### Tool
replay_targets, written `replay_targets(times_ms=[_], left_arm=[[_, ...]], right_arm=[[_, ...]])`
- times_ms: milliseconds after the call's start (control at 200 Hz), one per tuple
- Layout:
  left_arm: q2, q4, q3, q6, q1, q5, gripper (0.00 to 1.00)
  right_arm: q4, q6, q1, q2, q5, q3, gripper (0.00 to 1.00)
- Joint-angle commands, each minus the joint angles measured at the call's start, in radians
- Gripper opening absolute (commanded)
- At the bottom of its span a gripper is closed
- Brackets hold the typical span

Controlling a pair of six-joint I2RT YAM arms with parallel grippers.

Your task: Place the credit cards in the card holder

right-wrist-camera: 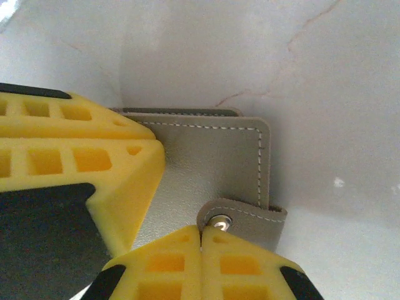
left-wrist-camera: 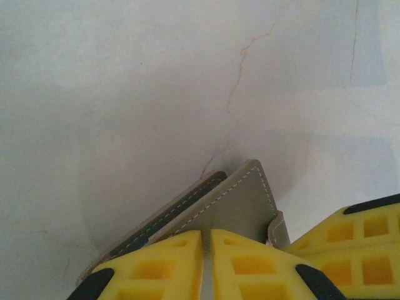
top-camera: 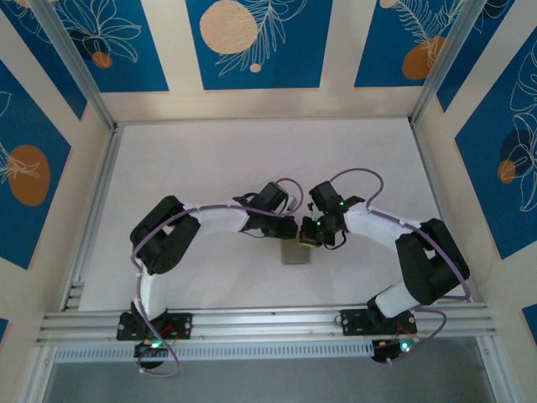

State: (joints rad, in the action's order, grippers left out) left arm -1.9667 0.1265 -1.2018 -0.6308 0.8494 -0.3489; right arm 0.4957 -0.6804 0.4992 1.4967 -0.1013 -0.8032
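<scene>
The grey card holder (top-camera: 295, 253) lies on the white table between both arms. Its stitched cover (left-wrist-camera: 240, 203) stands slightly raised, with a dark strip showing between the two leaves. I cannot tell whether that strip is a card, and the credit cards are hidden. My left gripper (left-wrist-camera: 206, 232) is shut to a thin slit, its tips down on the cover's back part. My right gripper (right-wrist-camera: 201, 230) is shut, its tips touching the strap tab (right-wrist-camera: 262, 219) right at the metal snap (right-wrist-camera: 219, 220). The left gripper (right-wrist-camera: 156, 147) covers the holder's left side there.
White marbled tabletop (top-camera: 210, 168) stretches free toward the back and both sides. Aluminium rails (top-camera: 268, 323) run along the near edge by the arm bases, and patterned blue panels wall in the cell.
</scene>
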Motion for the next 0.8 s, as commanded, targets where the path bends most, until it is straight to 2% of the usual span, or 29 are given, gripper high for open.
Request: replay_targets(times_ms=[0,135,365,795], left_arm=[[-0.032,0.031,0.038,-0.015,0.017,-0.007,0.13],[-0.033,0.026,0.035,-0.019,0.017,-0.007,0.13],[-0.042,0.010,0.038,-0.027,0.017,-0.005,0.13],[-0.050,-0.016,0.046,-0.037,0.017,-0.016,0.13]], right_arm=[[-0.048,-0.013,-0.006,-0.031,-0.098,0.028,0.00],[-0.045,-0.006,-0.008,-0.089,-0.142,0.063,0.00],[0.009,0.010,-0.026,-0.168,-0.143,0.111,0.00],[-0.008,0.056,-0.022,-0.021,-0.200,0.047,0.00]])
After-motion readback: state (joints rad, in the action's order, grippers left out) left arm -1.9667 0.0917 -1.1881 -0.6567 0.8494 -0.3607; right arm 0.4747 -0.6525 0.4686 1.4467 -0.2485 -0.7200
